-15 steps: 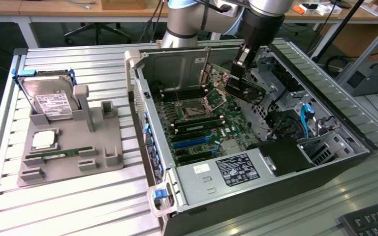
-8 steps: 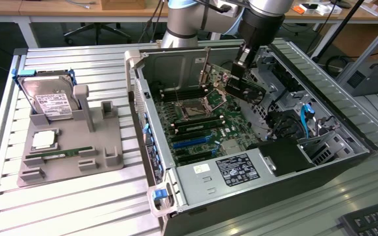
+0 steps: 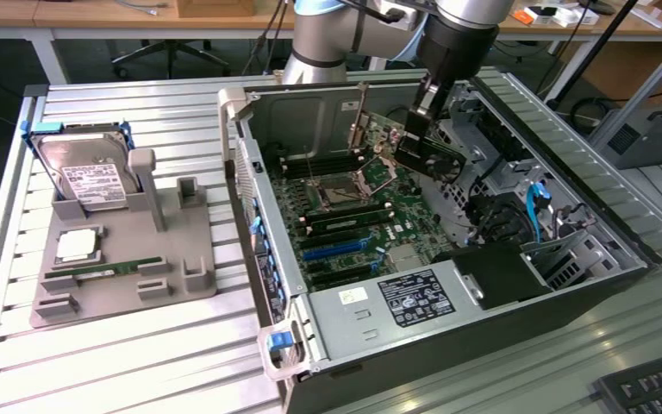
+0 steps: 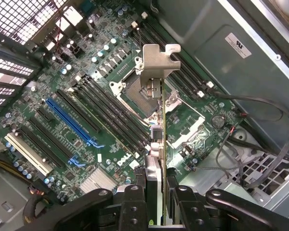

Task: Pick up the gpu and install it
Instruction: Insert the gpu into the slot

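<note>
My gripper [image 3: 419, 129] reaches down into the open computer case [image 3: 265, 285] and is shut on the gpu [image 3: 406, 148]. The card hangs tilted above the motherboard [image 3: 348, 228], green board toward the exterior view's left, black cooler toward its right, silver end bracket [image 3: 358, 129] toward the case's rear wall. In the wrist view the gpu [image 4: 154, 60] is seen edge-on between my gripper [image 4: 158, 195] fingers, its bracket over the CPU socket [image 4: 135, 89]. It hangs clear of the board. The blue slot [image 4: 72, 122] lies off to one side of it.
A grey fixture [image 3: 135, 259] at the exterior view's left carries a hard drive [image 3: 90, 177], a CPU [image 3: 76, 246] and a RAM stick [image 3: 96, 272]. The power supply [image 3: 423, 293] and drive cage [image 3: 515, 207] crowd the case. Loose cables [image 4: 250, 120] run near the card.
</note>
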Tool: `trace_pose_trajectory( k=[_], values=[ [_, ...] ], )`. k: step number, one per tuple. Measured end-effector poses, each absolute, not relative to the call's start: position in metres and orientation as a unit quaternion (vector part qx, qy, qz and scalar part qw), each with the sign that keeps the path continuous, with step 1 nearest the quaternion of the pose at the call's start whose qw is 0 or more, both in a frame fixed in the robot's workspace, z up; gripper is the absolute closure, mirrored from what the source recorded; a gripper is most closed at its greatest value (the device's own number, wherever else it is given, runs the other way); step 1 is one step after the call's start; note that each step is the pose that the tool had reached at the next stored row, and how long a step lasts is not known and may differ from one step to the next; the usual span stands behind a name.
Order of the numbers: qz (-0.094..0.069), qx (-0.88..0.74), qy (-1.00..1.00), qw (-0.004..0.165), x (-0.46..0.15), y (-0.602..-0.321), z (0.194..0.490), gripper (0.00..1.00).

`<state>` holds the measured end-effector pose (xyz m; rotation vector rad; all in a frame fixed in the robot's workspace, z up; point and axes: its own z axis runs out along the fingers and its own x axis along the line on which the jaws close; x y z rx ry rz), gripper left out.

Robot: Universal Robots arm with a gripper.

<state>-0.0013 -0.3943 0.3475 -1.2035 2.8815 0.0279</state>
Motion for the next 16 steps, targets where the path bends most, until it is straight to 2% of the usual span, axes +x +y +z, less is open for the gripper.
trace_pose_trajectory(
  k=[16],
  values=[
    [0.009, -0.403, 0.915, 0.009, -0.0013, -0.3943, 0.3475, 0.73]
  ],
)
